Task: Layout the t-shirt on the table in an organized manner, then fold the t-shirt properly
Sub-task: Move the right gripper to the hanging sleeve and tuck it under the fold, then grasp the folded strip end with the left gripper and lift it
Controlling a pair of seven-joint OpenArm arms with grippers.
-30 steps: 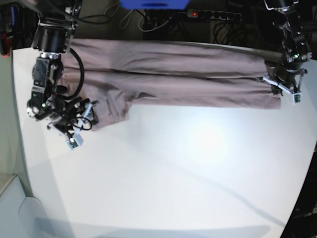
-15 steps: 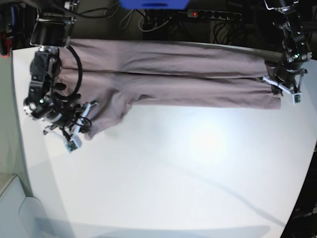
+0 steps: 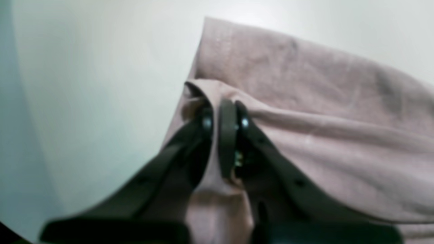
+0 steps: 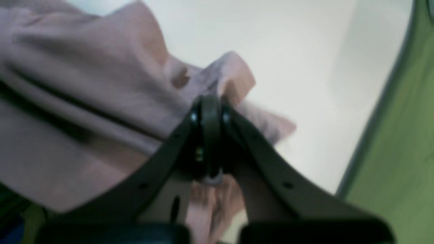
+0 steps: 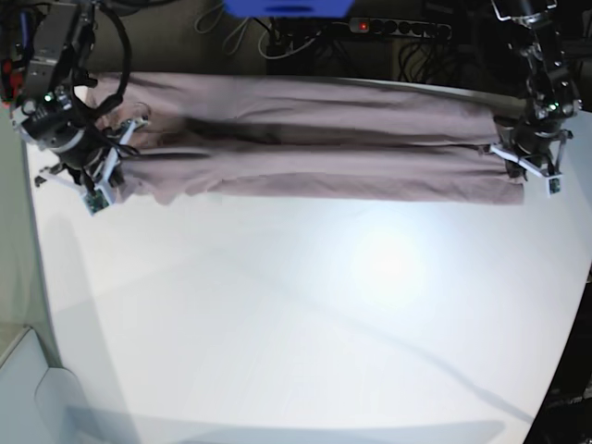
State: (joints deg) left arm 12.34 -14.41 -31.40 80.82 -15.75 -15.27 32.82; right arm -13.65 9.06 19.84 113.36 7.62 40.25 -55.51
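Basically t-shirt (image 5: 314, 139) stretched as a long band along bench (image 5: 305, 324) far edge; left claw (image 5: 527, 159) and right claw (image 5: 109, 157) pinched onto opposite ends. Near bench bare.

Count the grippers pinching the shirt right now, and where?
2. The left gripper is shut on the t-shirt at its end on the base view's right; the right gripper is shut on its opposite end, on that view's left.
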